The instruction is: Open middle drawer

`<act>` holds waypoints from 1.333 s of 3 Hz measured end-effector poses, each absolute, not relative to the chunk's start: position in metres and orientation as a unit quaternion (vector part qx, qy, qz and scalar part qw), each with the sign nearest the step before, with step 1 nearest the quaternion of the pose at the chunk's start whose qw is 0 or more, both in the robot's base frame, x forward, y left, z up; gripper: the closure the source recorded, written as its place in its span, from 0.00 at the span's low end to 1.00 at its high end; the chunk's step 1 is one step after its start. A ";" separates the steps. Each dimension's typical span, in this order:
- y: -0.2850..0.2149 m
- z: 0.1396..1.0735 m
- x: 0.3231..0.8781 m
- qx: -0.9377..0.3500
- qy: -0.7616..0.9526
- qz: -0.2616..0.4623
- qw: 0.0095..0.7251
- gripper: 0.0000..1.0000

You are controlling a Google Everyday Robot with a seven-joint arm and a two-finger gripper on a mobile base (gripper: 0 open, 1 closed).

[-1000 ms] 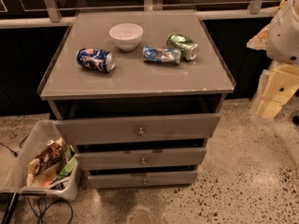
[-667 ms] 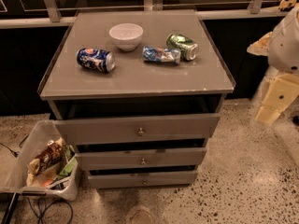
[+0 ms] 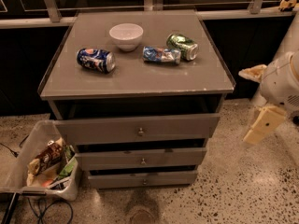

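Observation:
The middle drawer (image 3: 177,157) is the second of three grey drawer fronts, low and flat, with a small round metal knob (image 3: 143,161). It stands out only slightly, and its interior is hidden. The taller top drawer (image 3: 187,127) above it is pulled out a little further. The lowest drawer (image 3: 177,177) sits below. My gripper (image 3: 257,99) is at the right of the cabinet, a little higher than its top and well clear of it. Its cream fingers (image 3: 262,125) are spread apart and hold nothing.
On the cabinet top (image 3: 140,80) lie a white bowl (image 3: 126,35), a blue can (image 3: 96,60), a crushed blue can (image 3: 161,54) and a green can (image 3: 182,46). A clear bin of snacks (image 3: 42,164) stands on the speckled floor at the lower left, with cables beside it.
My gripper has come down beside the cabinet's right side, but is still a little above top-surface height. The drawers and cans have not moved.

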State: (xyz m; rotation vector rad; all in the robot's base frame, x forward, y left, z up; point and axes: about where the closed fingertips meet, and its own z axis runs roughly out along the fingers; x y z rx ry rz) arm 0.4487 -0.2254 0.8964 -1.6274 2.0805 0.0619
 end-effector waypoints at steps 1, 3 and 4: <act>-0.215 0.849 0.451 -0.605 0.751 0.036 0.262 0.00; -0.198 0.825 0.448 -0.611 0.749 0.072 0.247 0.00; -0.173 0.784 0.442 -0.618 0.740 0.121 0.235 0.00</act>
